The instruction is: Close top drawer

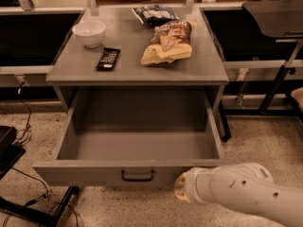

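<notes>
The top drawer [137, 148] is a wide, deep grey drawer pulled far out of the grey cabinet, and it is empty inside. Its front panel [85, 173] faces me with a small black bar handle [137, 175] at the centre. My white arm [246, 195] comes in from the lower right. The gripper [181, 188] is at its left end, low in front of the drawer's front panel and just right of the handle. The view does not show whether it touches the panel.
The cabinet top [128, 70] holds a white bowl [89, 33], a dark flat bar [108, 58], a tan chip bag [168, 42] and a dark snack bag [154, 14]. A black stand and cables [12, 150] are at the left. A black table with legs [279, 74] is at the right.
</notes>
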`<state>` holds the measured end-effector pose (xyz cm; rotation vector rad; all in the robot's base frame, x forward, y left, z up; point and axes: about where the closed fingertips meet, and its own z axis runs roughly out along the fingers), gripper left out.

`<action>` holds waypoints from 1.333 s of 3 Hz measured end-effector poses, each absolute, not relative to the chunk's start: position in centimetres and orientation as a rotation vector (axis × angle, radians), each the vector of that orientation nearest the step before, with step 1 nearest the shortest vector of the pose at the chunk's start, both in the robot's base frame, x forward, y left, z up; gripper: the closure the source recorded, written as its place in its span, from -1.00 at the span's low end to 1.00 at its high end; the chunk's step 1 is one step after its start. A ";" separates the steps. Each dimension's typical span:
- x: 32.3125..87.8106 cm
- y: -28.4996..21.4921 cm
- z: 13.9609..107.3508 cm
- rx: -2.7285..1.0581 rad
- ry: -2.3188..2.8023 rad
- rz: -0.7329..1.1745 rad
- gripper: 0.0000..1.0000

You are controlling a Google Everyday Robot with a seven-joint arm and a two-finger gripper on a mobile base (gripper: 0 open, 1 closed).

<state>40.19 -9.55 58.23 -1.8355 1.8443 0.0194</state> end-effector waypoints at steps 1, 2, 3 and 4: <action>43.4 -8.9 59.7 -1.847 1.813 -0.025 1.00; 46.6 -8.3 60.9 -1.861 1.793 -0.061 1.00; 49.9 -7.6 61.0 -1.872 1.801 -0.071 1.00; 53.1 -6.8 60.3 -1.877 1.817 -0.055 1.00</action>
